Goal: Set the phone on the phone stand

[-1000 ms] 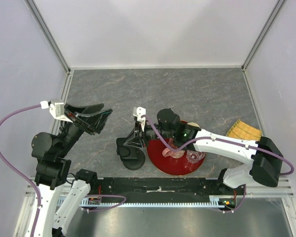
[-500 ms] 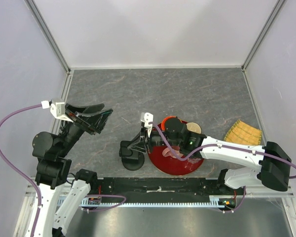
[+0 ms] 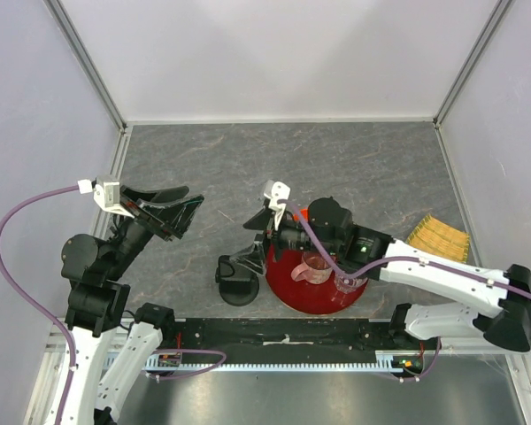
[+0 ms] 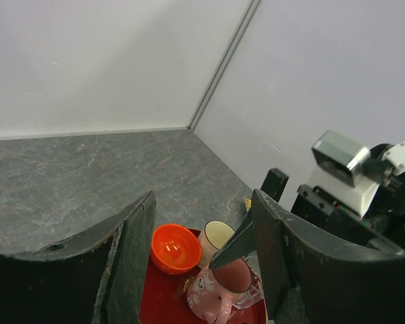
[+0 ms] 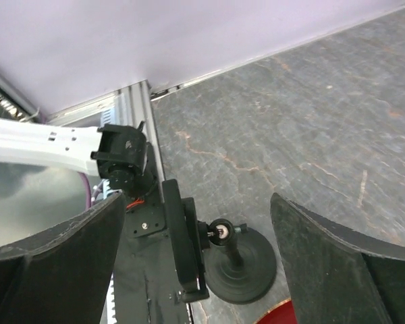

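The phone (image 5: 183, 243) seems to rest on the stand (image 5: 246, 268). The right claw (image 3: 258, 234) is released, and the left claw (image 3: 171, 207) is spread and empty.

Light's soft and even, coming from overhead, so the grey surface (image 3: 354, 168) reads bright with only faint shadows beside the arms. The pale walls (image 3: 274, 53) look a bit washed out. There's a small glare spot inside the orange bowl (image 4: 174, 248). In the wrist views the left tool (image 4: 202, 199) and right tool (image 5: 197, 199) loom dark and soft-edged up close, and the background's sharper.
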Robot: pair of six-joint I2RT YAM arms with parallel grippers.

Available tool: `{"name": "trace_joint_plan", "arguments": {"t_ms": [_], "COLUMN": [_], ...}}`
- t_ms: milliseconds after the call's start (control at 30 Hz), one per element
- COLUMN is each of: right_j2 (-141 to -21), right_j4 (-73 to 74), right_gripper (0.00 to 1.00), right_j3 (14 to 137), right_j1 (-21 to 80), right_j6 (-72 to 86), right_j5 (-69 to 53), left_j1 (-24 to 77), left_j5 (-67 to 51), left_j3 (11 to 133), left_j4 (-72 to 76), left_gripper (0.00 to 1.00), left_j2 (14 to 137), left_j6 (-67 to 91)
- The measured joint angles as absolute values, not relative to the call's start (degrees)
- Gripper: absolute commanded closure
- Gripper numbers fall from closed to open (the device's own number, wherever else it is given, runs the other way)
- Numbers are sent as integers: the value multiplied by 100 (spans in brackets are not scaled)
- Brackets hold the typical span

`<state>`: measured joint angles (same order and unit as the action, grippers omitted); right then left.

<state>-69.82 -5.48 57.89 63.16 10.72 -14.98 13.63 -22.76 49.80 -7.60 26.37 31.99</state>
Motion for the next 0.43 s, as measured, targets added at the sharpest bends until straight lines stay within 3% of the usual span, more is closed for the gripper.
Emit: {"name": "trace_joint_plan", "arguments": {"t_ms": [167, 433], "right_j2": [-6499, -4936], "right_j4": [766, 3103], "right_gripper": [2, 2], "right_j3": [6431, 7664], "right_j1": [6322, 6318], "right_j6": [1170, 1096], "right_j5": [-340, 2578], "left_j1": [1363, 1363], "left_j5": [-2276, -2222], "left_j3": [4991, 5819], "left_j4": [-781, -1476], "left_gripper": [34, 30], "left_j2": [2637, 2641], "left_j6": [3197, 3033]}}
